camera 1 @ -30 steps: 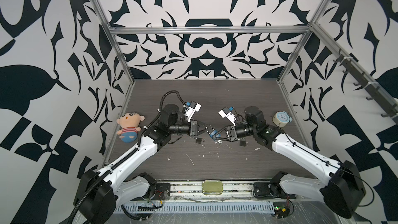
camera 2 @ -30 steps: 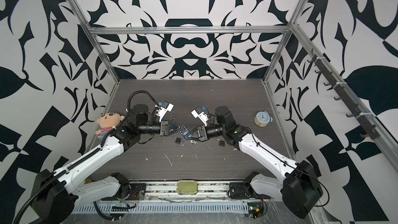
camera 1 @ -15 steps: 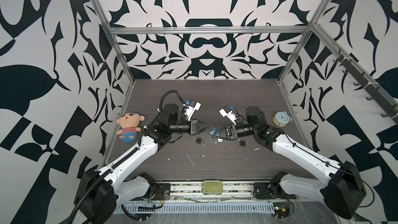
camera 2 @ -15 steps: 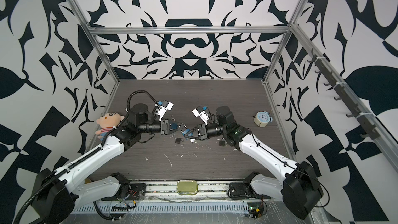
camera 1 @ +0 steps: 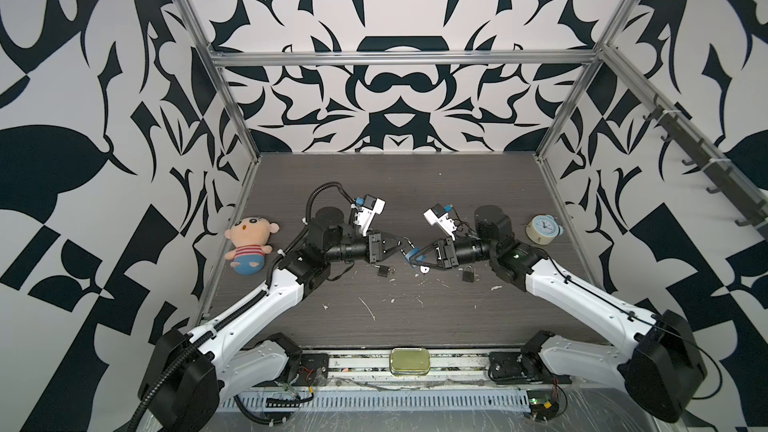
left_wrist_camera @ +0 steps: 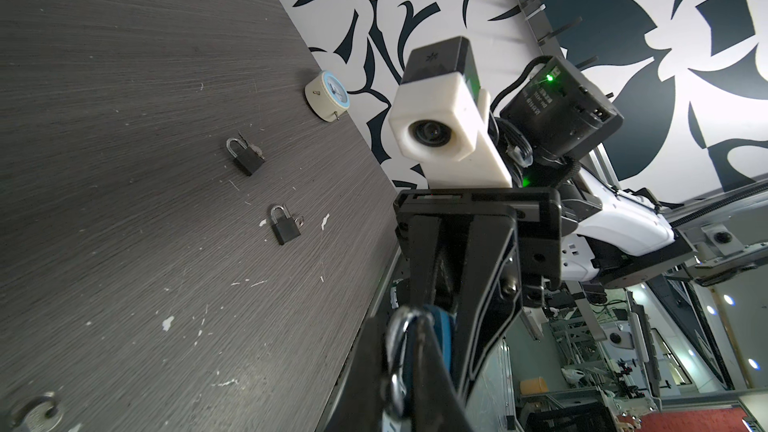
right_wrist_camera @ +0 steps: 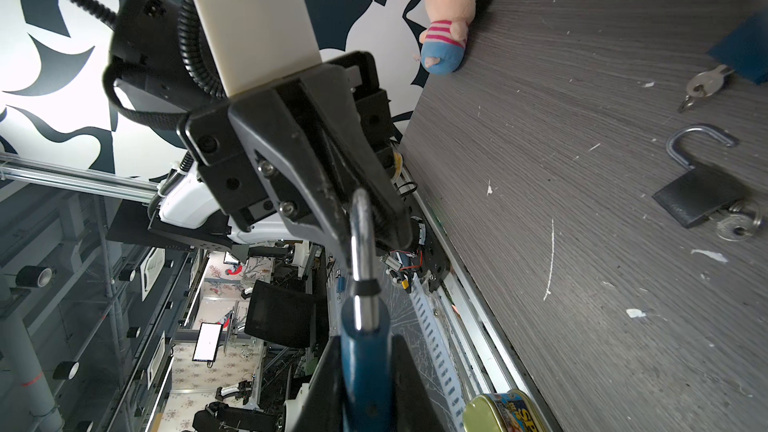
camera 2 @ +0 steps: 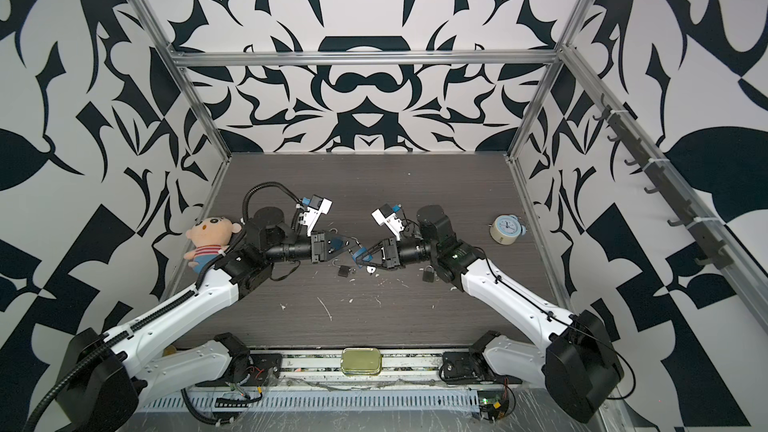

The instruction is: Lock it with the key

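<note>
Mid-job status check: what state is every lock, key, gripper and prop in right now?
blue padlock: held aloft by both grippers
left gripper: shut on its shackle
right gripper: shut on its body
black padlock by the left arm: shackle open, key in
black padlock by the right wrist: shackle closed
black padlock nearest the clock: shackle closed
silver key: on the table
alarm clock: lying face up
tin: lid shut
plush doll: on its back

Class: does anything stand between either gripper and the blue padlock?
Nothing visible does. The right gripper clamps the blue padlock by its body, and the left gripper pinches its shackle; the open black padlock lies apart on the table.
</note>
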